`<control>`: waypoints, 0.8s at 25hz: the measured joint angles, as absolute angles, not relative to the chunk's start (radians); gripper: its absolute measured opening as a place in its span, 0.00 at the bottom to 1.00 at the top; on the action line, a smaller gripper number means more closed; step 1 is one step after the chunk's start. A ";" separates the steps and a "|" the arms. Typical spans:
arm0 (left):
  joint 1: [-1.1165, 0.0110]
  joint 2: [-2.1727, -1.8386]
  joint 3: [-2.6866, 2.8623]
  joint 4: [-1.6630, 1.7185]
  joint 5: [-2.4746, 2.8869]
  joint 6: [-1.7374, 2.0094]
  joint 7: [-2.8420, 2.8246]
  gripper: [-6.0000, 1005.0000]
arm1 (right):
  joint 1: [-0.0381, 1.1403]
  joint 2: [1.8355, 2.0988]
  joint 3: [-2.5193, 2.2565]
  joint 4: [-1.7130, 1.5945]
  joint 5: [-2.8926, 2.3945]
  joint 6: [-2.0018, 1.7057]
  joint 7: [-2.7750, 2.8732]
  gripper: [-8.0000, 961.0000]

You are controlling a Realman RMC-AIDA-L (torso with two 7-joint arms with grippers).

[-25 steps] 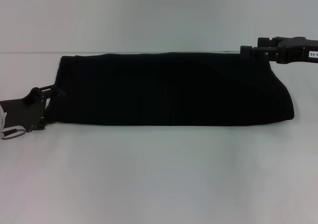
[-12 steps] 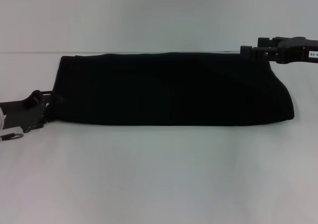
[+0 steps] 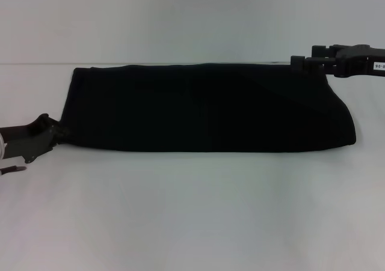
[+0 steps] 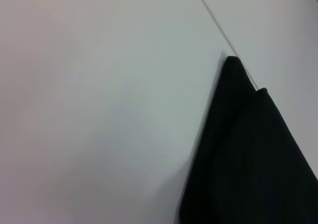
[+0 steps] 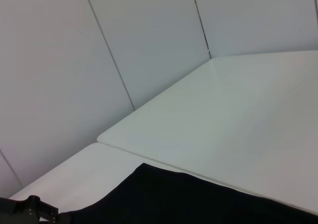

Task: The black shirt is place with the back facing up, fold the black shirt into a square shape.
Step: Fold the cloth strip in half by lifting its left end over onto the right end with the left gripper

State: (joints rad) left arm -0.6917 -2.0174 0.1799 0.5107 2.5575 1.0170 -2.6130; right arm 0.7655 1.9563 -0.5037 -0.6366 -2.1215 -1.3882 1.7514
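Head view: one shirt, black, folded into a long band running left to right across the middle of a white table. Top face plain. Far edge straight, close to the table's far edge; near edge straight along most of its length, curving up at the right end. Left end cut square, right end rounded.

Left gripper: at the shirt's near-left corner, low over the table, tips touching or just meeting the cloth there. Whether it is open or pinching the fabric cannot be told. Arm enters from the left edge of the view.

Right gripper: above the shirt's far-right corner, held level, tips well above the cloth edge. It is fully open. Arm enters from the right edge.

Left wrist view: shirt corner, two layers showing stepped at the tip, lying flat on the table. Table seam runs just beside the tip.

Right wrist view: shirt edge on the table, pale wall panels behind; the left gripper small beyond the cloth.
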 joint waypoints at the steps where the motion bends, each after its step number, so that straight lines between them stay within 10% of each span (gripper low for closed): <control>1: -0.692 -2.018 0.182 0.510 2.558 1.014 -2.607 0.24 | 0.766 1.957 -0.504 -0.637 -2.122 -1.388 1.751 0.95; 7: -0.690 -2.019 0.184 0.493 2.553 0.994 -2.528 0.02 | 0.768 1.965 -0.502 -0.637 -2.120 -1.388 1.748 0.95; 20: -0.593 -2.036 0.176 0.588 2.434 1.067 -2.171 0.02 | 0.757 2.008 -0.503 -0.626 -2.017 -1.326 1.745 0.95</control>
